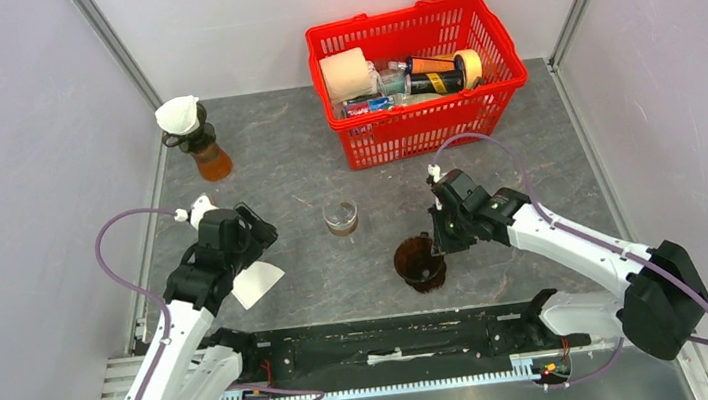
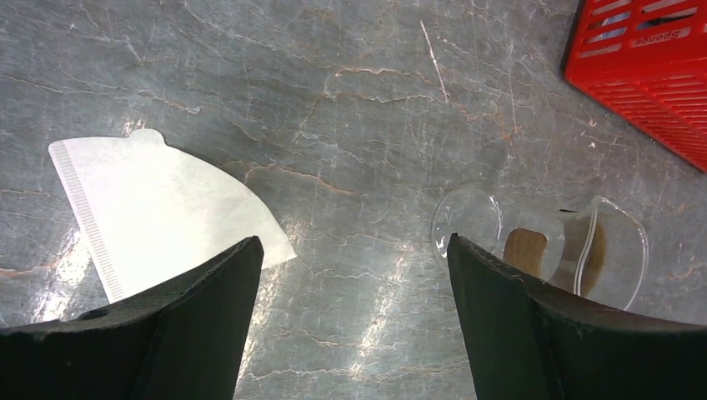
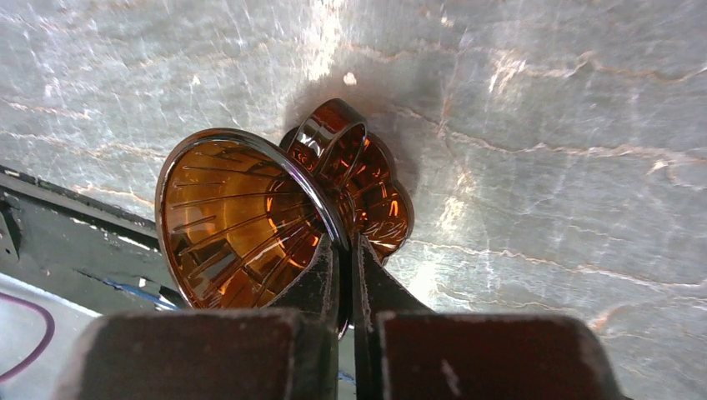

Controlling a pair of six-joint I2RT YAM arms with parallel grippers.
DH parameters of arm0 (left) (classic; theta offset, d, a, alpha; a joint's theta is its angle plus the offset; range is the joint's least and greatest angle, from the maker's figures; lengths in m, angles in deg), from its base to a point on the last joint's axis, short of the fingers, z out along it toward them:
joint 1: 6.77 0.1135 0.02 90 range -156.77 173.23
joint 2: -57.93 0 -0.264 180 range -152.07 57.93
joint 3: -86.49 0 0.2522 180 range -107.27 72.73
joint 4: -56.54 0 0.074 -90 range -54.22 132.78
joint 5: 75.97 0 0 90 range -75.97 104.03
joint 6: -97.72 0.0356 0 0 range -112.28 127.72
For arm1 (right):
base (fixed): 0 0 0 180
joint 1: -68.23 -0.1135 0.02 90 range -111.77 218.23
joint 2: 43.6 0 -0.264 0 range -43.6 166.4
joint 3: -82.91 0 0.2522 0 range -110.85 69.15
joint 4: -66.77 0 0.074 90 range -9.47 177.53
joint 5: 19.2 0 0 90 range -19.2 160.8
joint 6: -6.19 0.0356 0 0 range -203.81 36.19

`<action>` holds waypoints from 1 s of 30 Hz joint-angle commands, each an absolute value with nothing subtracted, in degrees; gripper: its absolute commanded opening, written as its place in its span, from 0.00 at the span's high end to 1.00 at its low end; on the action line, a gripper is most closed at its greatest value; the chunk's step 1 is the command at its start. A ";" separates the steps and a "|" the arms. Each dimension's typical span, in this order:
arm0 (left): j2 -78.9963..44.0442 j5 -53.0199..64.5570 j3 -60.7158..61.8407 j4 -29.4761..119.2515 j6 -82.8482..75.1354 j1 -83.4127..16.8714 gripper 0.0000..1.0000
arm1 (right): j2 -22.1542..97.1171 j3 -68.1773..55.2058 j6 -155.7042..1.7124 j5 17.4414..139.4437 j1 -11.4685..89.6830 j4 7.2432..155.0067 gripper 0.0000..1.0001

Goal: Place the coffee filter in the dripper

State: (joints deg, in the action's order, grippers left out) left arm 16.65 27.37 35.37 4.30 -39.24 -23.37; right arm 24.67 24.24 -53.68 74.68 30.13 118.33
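Glossy amber translucent plastic dripper (image 3: 242, 225), matt white paper filter (image 2: 158, 208), polished grey stone-look table (image 2: 350, 100), red plastic basket (image 1: 417, 77)

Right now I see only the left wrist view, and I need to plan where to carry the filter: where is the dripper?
Observer: The dripper sits low in the top view, right of centre.
Operator: Is it free?
Observer: No, the right gripper is shut on its rim.
Operator: Which side of it is my filter?
Observer: The coffee filter lies flat on the dripper's left, apart from it.
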 commanded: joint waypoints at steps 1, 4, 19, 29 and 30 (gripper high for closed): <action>17.62 28.56 35.93 6.22 -41.23 -23.56 0.12 | 22.70 15.52 -55.22 72.51 29.56 120.76 1.00; 17.97 29.48 36.07 6.31 -41.19 -23.55 0.12 | 23.22 10.46 -55.58 74.65 29.47 121.19 1.00; 18.72 33.35 40.67 5.84 -44.51 -23.54 0.12 | 35.65 -9.61 -51.66 85.04 28.97 115.87 0.98; 19.16 39.27 42.10 1.46 -46.02 -23.45 0.12 | 47.70 -20.39 -53.00 85.76 28.33 114.92 0.96; 19.01 39.65 42.28 1.04 -46.58 -23.42 0.12 | 48.71 -21.27 -53.33 85.55 28.40 114.98 0.94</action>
State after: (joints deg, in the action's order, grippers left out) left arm 18.73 35.18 41.49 2.95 -43.11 -23.39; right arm 45.87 -15.60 -52.37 84.32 28.57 117.37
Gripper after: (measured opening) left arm 0.881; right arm 0.042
